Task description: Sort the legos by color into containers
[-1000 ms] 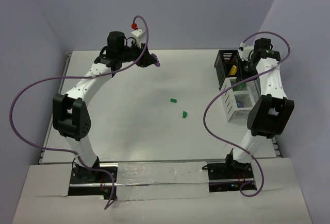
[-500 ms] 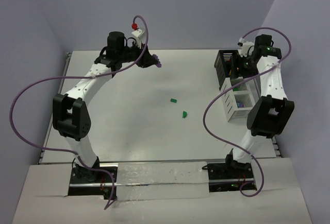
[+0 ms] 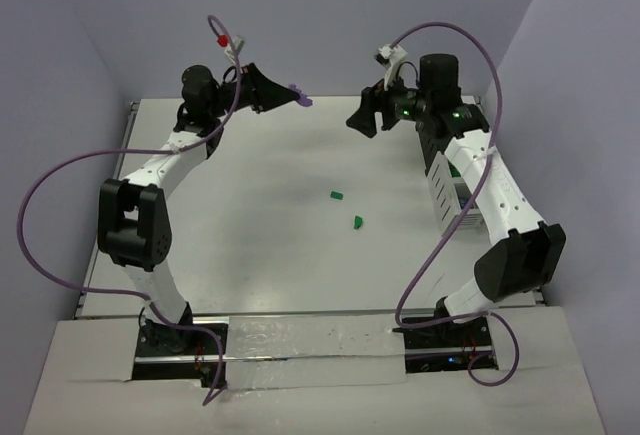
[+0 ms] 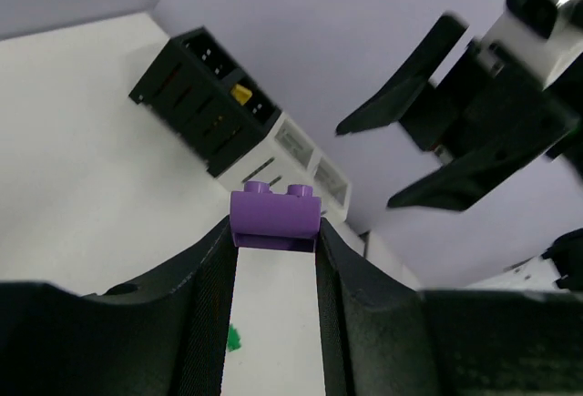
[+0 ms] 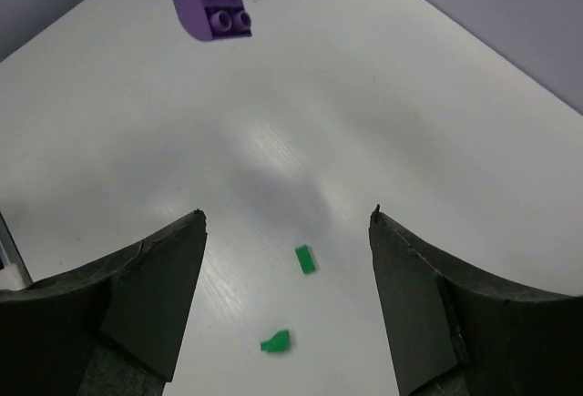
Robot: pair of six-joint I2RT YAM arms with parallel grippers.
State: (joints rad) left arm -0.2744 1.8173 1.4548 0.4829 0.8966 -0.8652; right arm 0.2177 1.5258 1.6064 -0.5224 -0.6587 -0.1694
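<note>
The left gripper (image 4: 273, 243) is clamped on a purple brick (image 4: 274, 217), which is held in the air above the far part of the table (image 3: 250, 215). In the left wrist view the brick's wider side is laid across the gap between the two fingers, with two studs seen side by side on its far edge. From the right wrist view four studs are seen (so the studded face is turned toward the right gripper). In the top view the brick sticks out of the fingertips, pointing toward the right arm.

The right gripper (image 5: 288, 216) is held apart, nothing between its fingers, raised off the table and aimed at the brick with a gap left between them.

Two green pieces are left on the table near the middle, close together but not touching. The slim green piece (image 5: 305, 258) is laid with its long axis roughly crosswise. The wedge-like green piece (image 5: 276, 342) is nearer the arm bases, with its long axis running near to far.

The rack (image 4: 182, 109) is set at the right side of the table, its row running near to far and its black slatted end farthest. A yellow piece (image 4: 240, 95) is seen in that black end.
</note>
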